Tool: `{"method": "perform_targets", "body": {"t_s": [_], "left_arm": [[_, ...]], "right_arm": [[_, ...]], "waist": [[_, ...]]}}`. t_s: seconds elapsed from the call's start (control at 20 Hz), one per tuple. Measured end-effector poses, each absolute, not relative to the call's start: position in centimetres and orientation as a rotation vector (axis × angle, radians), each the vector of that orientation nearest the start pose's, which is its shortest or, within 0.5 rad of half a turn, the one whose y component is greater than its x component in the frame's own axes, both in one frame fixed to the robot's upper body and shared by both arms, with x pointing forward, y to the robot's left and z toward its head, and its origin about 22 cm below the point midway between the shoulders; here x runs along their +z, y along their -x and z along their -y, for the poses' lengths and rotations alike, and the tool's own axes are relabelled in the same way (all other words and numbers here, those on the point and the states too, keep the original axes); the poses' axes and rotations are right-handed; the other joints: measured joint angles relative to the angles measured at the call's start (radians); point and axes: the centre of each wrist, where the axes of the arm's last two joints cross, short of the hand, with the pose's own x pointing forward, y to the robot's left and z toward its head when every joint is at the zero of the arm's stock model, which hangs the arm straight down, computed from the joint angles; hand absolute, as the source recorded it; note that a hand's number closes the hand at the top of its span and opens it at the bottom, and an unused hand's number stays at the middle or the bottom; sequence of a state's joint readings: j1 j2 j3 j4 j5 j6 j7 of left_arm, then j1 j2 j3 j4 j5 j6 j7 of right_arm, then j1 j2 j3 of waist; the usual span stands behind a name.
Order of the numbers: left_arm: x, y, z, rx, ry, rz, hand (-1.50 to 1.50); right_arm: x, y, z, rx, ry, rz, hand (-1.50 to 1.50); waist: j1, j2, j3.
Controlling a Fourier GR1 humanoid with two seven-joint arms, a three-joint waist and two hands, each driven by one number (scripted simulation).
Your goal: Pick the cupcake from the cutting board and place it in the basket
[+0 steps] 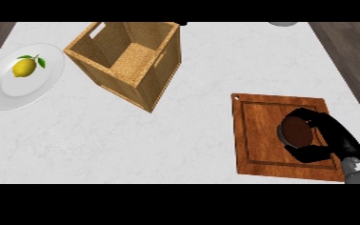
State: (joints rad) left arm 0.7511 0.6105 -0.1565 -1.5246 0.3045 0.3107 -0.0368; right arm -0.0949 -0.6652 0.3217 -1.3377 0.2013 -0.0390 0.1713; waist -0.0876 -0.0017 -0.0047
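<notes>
right hand (336,136) comes in at the view's 4 o'clock, black fingers and thumb curled round the cupcake (297,131), grasping it. cupcake shows as a dark brown round top between thumb and fingers, sitting over the right half of the wooden cutting board (260,138); whether it touches the board cannot be told. woven basket (130,62) stands well apart toward 11 o'clock, open side up. at 9 o'clock a white plate (35,88) carries a lemon (25,67). everything rests on a pale marble counter (141,138).

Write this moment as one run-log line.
right hand: curled round cupcake | cupcake: on cutting board | basket: empty
</notes>
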Motion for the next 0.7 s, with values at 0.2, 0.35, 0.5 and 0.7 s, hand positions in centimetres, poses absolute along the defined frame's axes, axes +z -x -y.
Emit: {"method": "perform_targets", "body": {"t_s": [0.2,0.35,0.5,0.7], "left_arm": [[-5.0,-0.2,-37.7,0.002,-0.528,0.784,0.00],[-4.9,-1.1,-37.7,-0.017,-0.512,0.817,0.00],[-4.9,-2.1,-37.6,-0.052,-0.494,0.856,0.00],[-5.0,-3.1,-37.5,-0.089,-0.476,0.888,0.00]], "right_arm": [[0.0,-25.1,32.8,0.814,0.557,1.118,1.50],[-1.1,-25.2,28.0,0.853,0.471,1.166,1.50],[-1.8,-25.0,22.5,0.896,0.369,1.219,1.50],[-2.3,-24.3,15.4,0.917,0.257,1.264,1.50]], "waist": [[0.001,-0.002,-0.001],[0.031,-0.004,-0.007],[0.070,-0.006,-0.013],[0.103,-0.002,-0.014]]}}
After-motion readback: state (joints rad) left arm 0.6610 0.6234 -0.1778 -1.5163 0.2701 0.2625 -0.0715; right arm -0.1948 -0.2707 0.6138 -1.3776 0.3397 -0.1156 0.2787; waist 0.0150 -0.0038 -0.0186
